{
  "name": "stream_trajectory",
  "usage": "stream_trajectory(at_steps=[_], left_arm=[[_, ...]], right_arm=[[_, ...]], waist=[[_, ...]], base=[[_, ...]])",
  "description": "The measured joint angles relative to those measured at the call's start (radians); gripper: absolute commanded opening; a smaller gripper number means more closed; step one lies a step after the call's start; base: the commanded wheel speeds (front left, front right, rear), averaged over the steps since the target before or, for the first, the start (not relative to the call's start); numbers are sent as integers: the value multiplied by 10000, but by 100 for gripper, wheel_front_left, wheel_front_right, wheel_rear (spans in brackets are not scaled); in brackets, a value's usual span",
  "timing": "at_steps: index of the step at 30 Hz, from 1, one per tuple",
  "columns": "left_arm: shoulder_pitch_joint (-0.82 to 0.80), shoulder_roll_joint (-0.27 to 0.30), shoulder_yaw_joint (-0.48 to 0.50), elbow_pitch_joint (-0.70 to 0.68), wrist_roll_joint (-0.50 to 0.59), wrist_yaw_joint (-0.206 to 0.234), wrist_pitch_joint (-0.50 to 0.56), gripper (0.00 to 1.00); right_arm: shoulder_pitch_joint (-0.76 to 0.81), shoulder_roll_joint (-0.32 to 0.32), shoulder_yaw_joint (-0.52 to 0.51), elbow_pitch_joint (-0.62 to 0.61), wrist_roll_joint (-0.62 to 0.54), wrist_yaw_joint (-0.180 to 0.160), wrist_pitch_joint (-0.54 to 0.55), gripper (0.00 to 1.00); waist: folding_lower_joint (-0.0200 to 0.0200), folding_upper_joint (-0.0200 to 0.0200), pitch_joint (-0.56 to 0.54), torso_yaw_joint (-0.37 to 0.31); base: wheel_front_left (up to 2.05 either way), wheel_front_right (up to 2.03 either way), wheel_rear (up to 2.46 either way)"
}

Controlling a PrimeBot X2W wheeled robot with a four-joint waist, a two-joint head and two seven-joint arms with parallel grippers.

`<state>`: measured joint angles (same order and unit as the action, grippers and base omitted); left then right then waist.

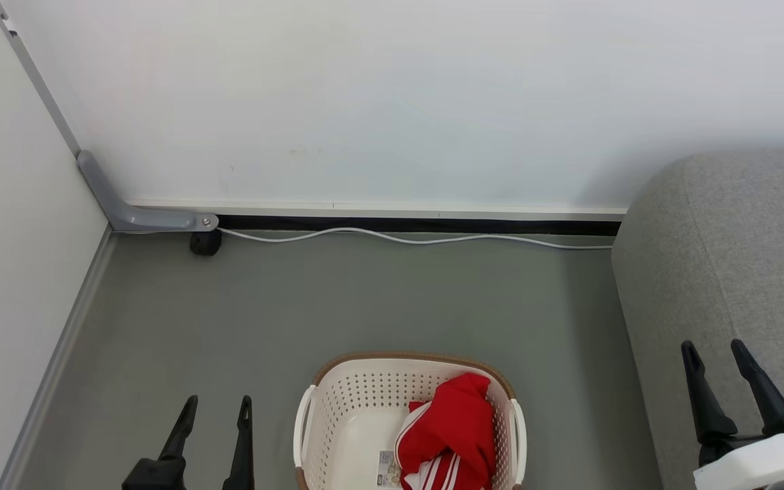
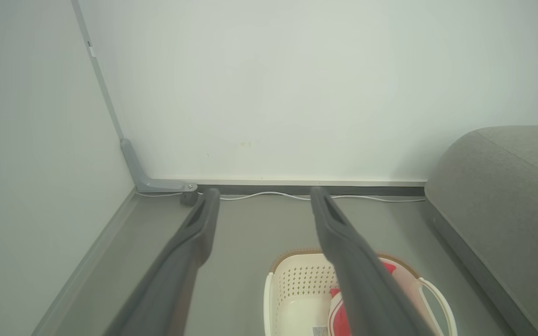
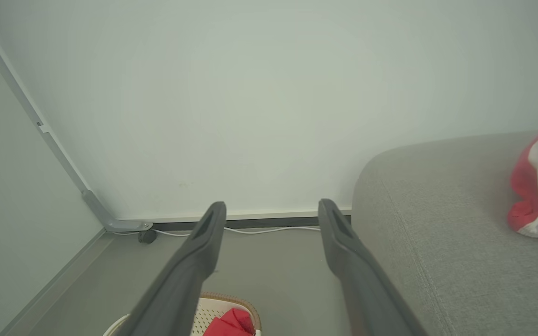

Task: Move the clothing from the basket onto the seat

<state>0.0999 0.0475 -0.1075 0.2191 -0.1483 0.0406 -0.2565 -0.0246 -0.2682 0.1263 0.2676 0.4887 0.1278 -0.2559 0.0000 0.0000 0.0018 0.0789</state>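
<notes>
Hovering wide open, empty: left gripper (image 1: 220, 401), right gripper (image 1: 713, 347) | spotted clothing (image 1: 453, 429) bunched in basket (image 1: 365, 361), another piece (image 3: 537, 186) on seat (image 1: 725, 258) | judged soft, light, floppy; best pinched at top fold.

Ahead of the left pincer (image 1: 218, 403), a smooth grey-green floor (image 1: 365, 306) runs to a plain white wall (image 1: 392, 102). A black strip (image 1: 419, 224) lines the wall's foot, and a thin white cable (image 1: 399, 238) lies just in front of it, reaching across to far ahead of the right pincer (image 1: 713, 347). In the corner well beyond the left pincer, a bent grey metal bracket (image 1: 133, 216) climbs the wall, with a small black round knob (image 1: 205, 243) under its end.
</notes>
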Motion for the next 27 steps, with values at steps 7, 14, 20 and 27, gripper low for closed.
stream_trajectory(at_steps=[7, 14, 20, 27], left_arm=[[463, 4, 58, -401, 2, 48, 6, 100], [614, 6, -184, -573, 0, 217, 8, 100], [614, 8, -378, -583, -42, 316, 8, 100], [593, 17, -825, -535, -119, 627, 8, 100]], right_arm=[[200, 151, -244, 8, -366, 0, 0, 100], [198, 173, -297, 21, -573, 0, 0, 100], [194, 192, -324, 21, -385, 0, 0, 100], [125, 38, -336, -244, -236, 0, 0, 100]], waist=[[0, 0, -54, -116], [0, 0, 38, -208], [0, 0, 98, -320], [0, 0, 504, -376]], base=[[0, 0, 0], [0, 0, 0], [0, 0, 0], [0, 0, 0]])
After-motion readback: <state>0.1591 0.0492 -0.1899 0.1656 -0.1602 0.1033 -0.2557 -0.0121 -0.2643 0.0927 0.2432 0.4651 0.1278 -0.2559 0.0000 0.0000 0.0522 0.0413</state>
